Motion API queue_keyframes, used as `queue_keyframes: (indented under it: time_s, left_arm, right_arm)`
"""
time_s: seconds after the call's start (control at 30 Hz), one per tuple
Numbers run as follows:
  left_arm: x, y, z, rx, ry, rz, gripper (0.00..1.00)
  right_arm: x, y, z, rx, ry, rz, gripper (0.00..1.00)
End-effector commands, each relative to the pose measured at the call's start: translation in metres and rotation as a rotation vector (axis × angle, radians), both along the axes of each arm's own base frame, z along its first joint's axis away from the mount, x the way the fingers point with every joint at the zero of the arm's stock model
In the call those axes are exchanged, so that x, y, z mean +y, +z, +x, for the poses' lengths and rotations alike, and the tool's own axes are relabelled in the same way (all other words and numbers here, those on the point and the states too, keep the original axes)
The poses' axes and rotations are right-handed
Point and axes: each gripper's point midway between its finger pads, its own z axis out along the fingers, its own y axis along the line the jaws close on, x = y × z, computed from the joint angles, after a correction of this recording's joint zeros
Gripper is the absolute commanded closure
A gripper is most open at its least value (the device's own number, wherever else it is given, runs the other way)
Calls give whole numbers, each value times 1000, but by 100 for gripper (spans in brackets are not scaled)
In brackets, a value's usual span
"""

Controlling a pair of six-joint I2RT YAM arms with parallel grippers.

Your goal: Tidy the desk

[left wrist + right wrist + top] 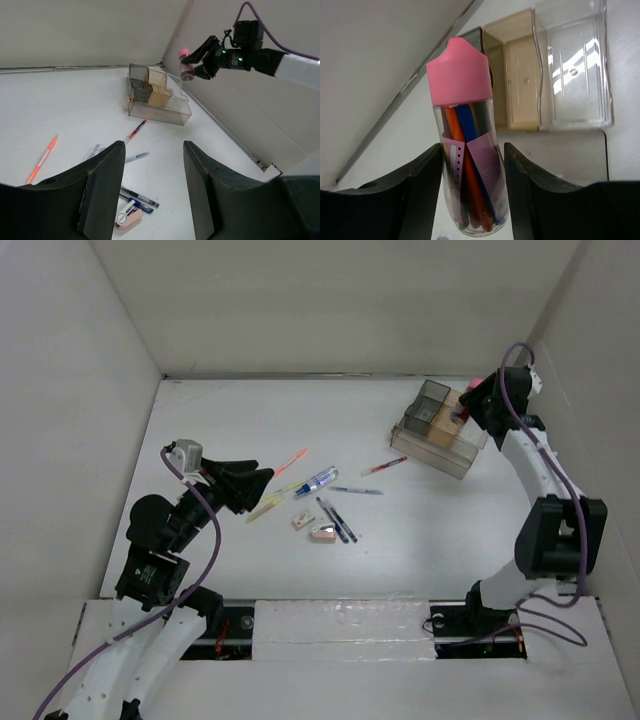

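The white desk (pixel 430 540) holds scattered stationery. My right gripper (pixel 464 406) is shut on a clear tube with a pink cap (pixel 467 150) full of coloured pens. It holds the tube above the clear compartmented organizer box (pixel 438 430), whose compartments show below the tube (pixel 555 70). The tube also shows in the left wrist view (pixel 185 65). My left gripper (pixel 262 480) is open and empty, above the desk's left side, near a yellow highlighter (pixel 268 505). In the left wrist view its fingers (pixel 107 180) frame pens on the desk.
Loose on the desk are a pink pen (pixel 292 460), a blue-and-white pen (pixel 316 480), a thin blue pen (pixel 357 490), a red pen (pixel 384 466), two dark pens (pixel 337 521), a small eraser (pixel 302 521) and a pink correction tape (pixel 322 533). White walls close in three sides.
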Motion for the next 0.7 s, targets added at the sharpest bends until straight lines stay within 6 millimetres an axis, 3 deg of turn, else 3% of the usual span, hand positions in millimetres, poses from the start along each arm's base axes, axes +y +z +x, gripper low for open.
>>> queue_keyframes:
  time_s: [0.0, 0.03, 0.07, 0.1, 0.3, 0.67]
  left_arm:
    - [-1, 17, -7, -60, -26, -32, 54]
    - [-1, 18, -7, -62, -25, -33, 54]
    - [-1, 18, -7, -62, -25, -33, 54]
    - [-2, 17, -7, -58, -29, -32, 54]
    - [-6, 18, -8, -57, -55, -35, 54]
    - [-7, 14, -7, -48, -59, -32, 54]
  right_arm:
    - [-3, 8, 43, -14, 58, -4, 64]
    - [-2, -2, 48, 30, 69, -1, 64]
    - [-10, -28, 59, 95, 57, -1, 63]
    - [-11, -19, 68, 91, 71, -18, 63]
    - [-8, -39, 94, 99, 120, -3, 59]
    - [-21, -61, 96, 129, 76, -24, 51]
